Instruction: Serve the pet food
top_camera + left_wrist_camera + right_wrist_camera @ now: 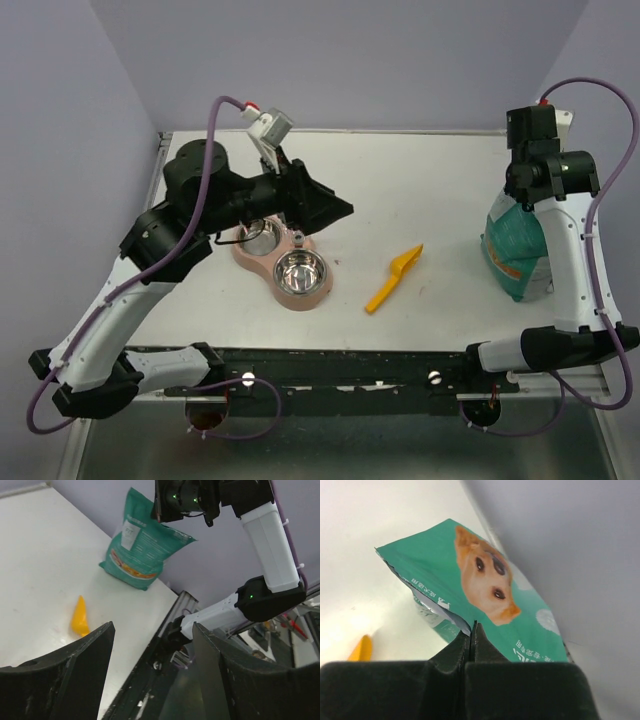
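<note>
Teal-green packaging is all that shows of the pet food. No view shows a single pellet, so its look cannot be told, and whether it lies inside the teal-green bag (515, 250) cannot be seen. That bag, a soft pouch, stands upright at the right side of the white table (430, 180), under the right gripper (522, 203).

The overhead view alone shows the pink double feeder (243, 258) with its two round steel bowls (300, 270). What can be seen of the bowls is bare metal, and the left gripper (340, 208) hovers over the far one. The yellow plastic scoop (393, 280) lies flat between feeder and bag, touching neither.

The left wrist view adds the bag's (142, 550) white label side and the scoop (80, 617) beyond the left gripper (151, 630). Its jaws stand well apart with nothing between them.

Only the right wrist view shows the bag's (485, 580) other face, printed with a tan dog's head. It also shows the grip: the right gripper (472, 630) has its jaws pressed together on the pouch's top edge. The silvery lining shows beside the pinch, and a corner of the scoop (361, 650) lies at lower left.
</note>
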